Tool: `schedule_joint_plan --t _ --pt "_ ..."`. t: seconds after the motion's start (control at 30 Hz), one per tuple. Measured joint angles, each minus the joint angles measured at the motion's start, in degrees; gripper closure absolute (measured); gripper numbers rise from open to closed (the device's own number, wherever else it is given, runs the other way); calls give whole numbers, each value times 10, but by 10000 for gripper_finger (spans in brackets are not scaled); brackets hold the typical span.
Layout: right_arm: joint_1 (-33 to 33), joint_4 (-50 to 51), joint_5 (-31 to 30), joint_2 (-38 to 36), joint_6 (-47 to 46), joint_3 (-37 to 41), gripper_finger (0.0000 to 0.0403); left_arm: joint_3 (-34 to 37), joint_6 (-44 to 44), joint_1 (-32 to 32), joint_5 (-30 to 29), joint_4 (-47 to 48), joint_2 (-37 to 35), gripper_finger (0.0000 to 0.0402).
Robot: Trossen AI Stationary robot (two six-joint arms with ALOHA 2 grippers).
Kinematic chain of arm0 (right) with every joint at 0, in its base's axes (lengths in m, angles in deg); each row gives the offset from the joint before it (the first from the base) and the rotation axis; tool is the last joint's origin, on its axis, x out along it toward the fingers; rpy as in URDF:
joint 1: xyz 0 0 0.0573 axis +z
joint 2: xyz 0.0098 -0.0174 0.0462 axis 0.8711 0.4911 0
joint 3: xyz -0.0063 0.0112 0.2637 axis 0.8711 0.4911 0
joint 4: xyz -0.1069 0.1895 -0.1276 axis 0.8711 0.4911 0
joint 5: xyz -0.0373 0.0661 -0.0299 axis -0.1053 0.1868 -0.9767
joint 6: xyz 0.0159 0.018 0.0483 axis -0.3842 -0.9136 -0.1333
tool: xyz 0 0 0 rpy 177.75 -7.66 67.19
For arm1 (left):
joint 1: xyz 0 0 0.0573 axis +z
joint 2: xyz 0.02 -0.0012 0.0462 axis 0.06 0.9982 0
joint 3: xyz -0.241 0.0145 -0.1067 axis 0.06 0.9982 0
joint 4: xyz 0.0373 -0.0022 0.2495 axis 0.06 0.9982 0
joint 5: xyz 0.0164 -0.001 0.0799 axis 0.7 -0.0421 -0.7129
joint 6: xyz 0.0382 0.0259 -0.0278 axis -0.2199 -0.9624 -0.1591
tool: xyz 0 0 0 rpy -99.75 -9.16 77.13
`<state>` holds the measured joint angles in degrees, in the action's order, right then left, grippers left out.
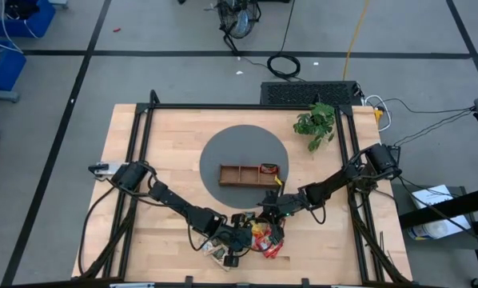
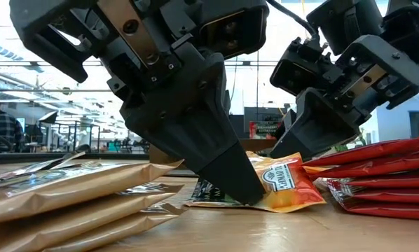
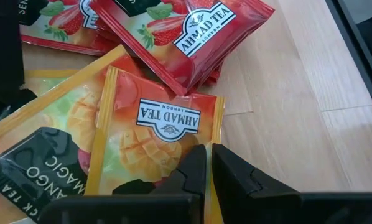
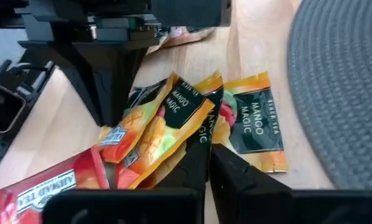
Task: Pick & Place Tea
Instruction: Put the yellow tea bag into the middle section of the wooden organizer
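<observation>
The tea sachets (image 1: pixel 259 240) are heaped at about six o'clock on the counter (image 1: pixel 167 144), near its front edge, below the round grey mat (image 1: pixel 223 148). On that mat the brown wooden tray (image 1: pixel 247 174) is seen, with something red lying in its right-hand compartment. A green leafy plant (image 1: pixel 315 124) stands at about two o'clock of the mat, well apart from the heap.

The left gripper (image 3: pixel 206 171) is lowered onto the heap from about ten o'clock; its fingers are drawn nearly together, with only a thin slit between them, and their tips rest on the edge of an orange-yellow mango sachet (image 3: pixel 155 140). Whether the foil is actually pinched cannot be told. Just beyond it, red strawberry sachets (image 3: pixel 186 31) are stacked and overlap the mango one.

The right gripper (image 4: pixel 206 165) is brought in from about three o'clock, and its fingers are likewise almost closed, their tips set against the bunched mango sachets (image 4: pixel 167 118), one of which is lifted and tilted. A further sachet (image 4: pixel 255 121) lies flat just beside the mat's edge.

In the low view, both grippers are crowded over the same orange sachet (image 2: pixel 283 185), with tan sachets (image 2: pixel 76 196) piled at nine o'clock and red sachets (image 2: pixel 381 178) at three o'clock, so the middle of the heap is hemmed in on both sides.
</observation>
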<state>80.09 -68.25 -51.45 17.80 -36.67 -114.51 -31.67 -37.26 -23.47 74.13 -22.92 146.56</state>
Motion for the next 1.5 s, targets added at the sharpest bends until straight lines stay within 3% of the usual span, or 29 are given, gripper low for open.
schedule_joint_plan --t 0.33,0.63,0.9,1.1,1.27,1.5 --pt "0 16 -34 -60 61 0 402 0 -5 -2 1 0 0 366" --pt "1 115 -125 -158 122 0 403 1 -34 -15 1 12 -32 366" --pt "-4 92 -226 -179 219 0 403 1 -61 -39 -4 64 -72 366" --pt "-25 44 -290 -177 283 0 403 0 -100 -80 -79 100 -111 366" --pt "-52 -22 -284 -173 303 0 403 1 -99 -107 -138 119 -114 366" --pt "-105 -80 -270 -171 271 49 403 1 -86 -121 -159 132 -114 366"
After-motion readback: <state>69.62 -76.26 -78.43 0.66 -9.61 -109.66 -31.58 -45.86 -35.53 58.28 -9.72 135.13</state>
